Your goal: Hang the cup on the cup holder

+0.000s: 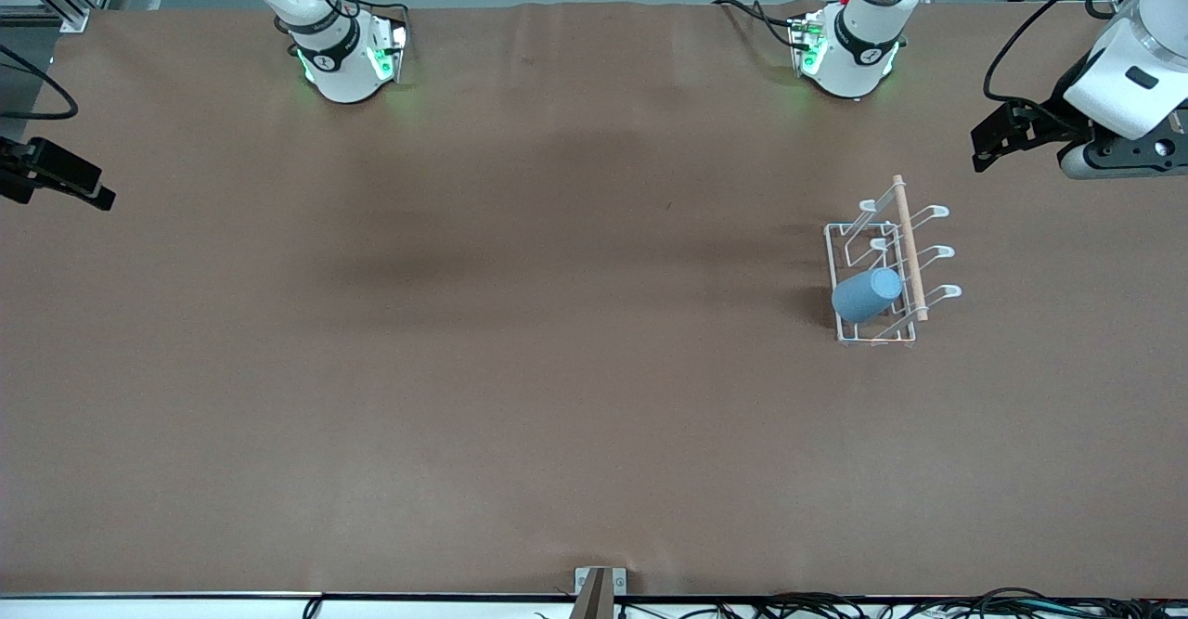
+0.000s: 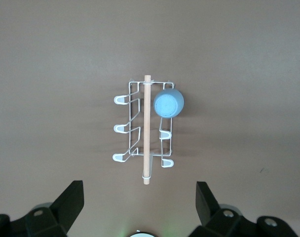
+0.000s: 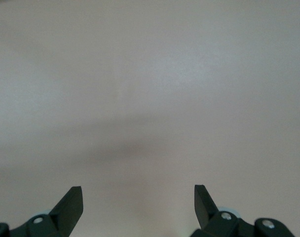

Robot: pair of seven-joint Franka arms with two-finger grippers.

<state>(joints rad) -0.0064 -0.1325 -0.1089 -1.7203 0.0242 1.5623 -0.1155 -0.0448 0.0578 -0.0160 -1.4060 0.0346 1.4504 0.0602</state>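
Light-blue cup [image 1: 867, 295] hung on white cup holder [image 1: 886, 271]

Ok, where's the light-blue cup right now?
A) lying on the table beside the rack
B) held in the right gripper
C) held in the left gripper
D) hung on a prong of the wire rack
D: the light-blue cup sits over a prong of the white wire rack, and both grippers are open and empty, well clear of it.

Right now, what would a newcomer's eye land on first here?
The light-blue cup already hanging on a prong of the white wire cup holder, at the rack's end nearer the front camera, toward the left arm's end of the table. Both claws are open and empty: the left claw pulled back above the rack, the right claw waiting over bare table.
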